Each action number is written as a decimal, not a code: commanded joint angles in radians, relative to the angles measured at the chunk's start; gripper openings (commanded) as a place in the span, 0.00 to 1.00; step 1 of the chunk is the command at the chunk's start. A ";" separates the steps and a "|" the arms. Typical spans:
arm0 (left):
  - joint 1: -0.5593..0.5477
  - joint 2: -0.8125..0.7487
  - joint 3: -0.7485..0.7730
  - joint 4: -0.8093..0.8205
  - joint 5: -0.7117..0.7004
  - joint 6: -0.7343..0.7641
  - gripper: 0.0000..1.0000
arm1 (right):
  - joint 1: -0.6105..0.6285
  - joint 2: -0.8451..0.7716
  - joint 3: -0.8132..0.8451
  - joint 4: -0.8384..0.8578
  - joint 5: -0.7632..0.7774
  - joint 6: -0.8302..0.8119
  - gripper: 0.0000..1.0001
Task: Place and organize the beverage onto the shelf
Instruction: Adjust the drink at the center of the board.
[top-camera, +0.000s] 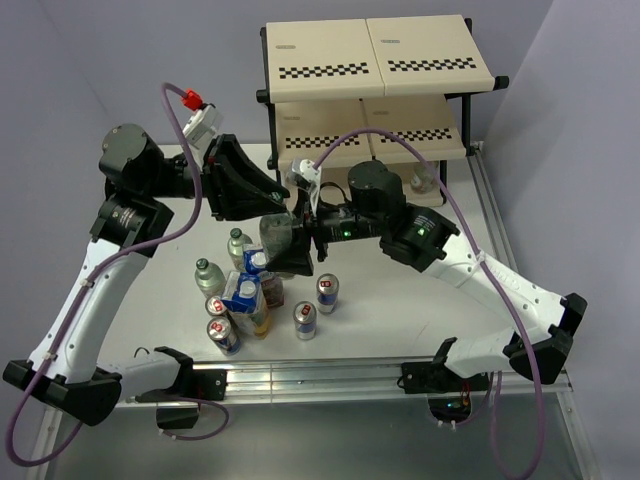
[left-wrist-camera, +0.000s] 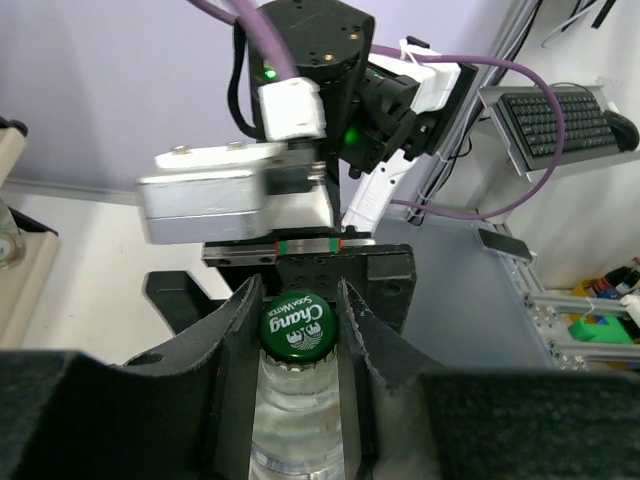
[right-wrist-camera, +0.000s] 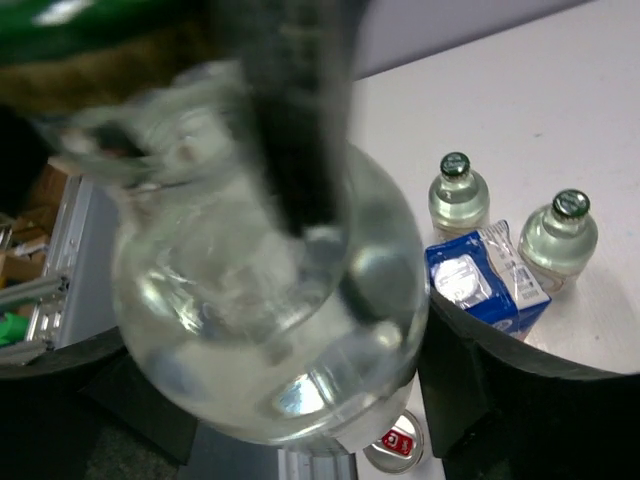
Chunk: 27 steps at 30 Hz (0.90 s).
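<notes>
A clear bottle (top-camera: 276, 232) with a green cap (left-wrist-camera: 297, 325) hangs in the air over the middle of the table, between my two grippers. My left gripper (top-camera: 272, 212) (left-wrist-camera: 298, 292) is shut on its neck and cap. The bottle's side faces my right wrist camera. My right gripper (top-camera: 295, 250) (right-wrist-camera: 265, 340) is open, with a finger on each side of the base. The shelf (top-camera: 375, 60) stands at the back. One more clear bottle (top-camera: 424, 182) stands at its lower right.
Below the grippers stand two bottles (top-camera: 238, 243) (right-wrist-camera: 457, 195), a blue-purple carton (top-camera: 242, 290) (right-wrist-camera: 485, 280), a yellow carton (top-camera: 262, 316) and several cans (top-camera: 327, 292). A can top (right-wrist-camera: 395, 445) shows under the held bottle. The table's rail (top-camera: 320, 378) runs along the near edge.
</notes>
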 joint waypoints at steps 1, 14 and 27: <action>-0.009 -0.009 0.096 0.040 0.035 0.040 0.00 | 0.007 -0.007 0.029 0.000 -0.051 -0.025 0.71; -0.039 0.000 0.156 -0.206 -0.120 0.220 0.56 | 0.018 -0.073 -0.076 0.282 -0.114 -0.010 0.00; -0.039 -0.102 0.174 -0.256 -1.044 0.114 1.00 | -0.048 -0.308 -0.362 0.509 0.507 -0.017 0.00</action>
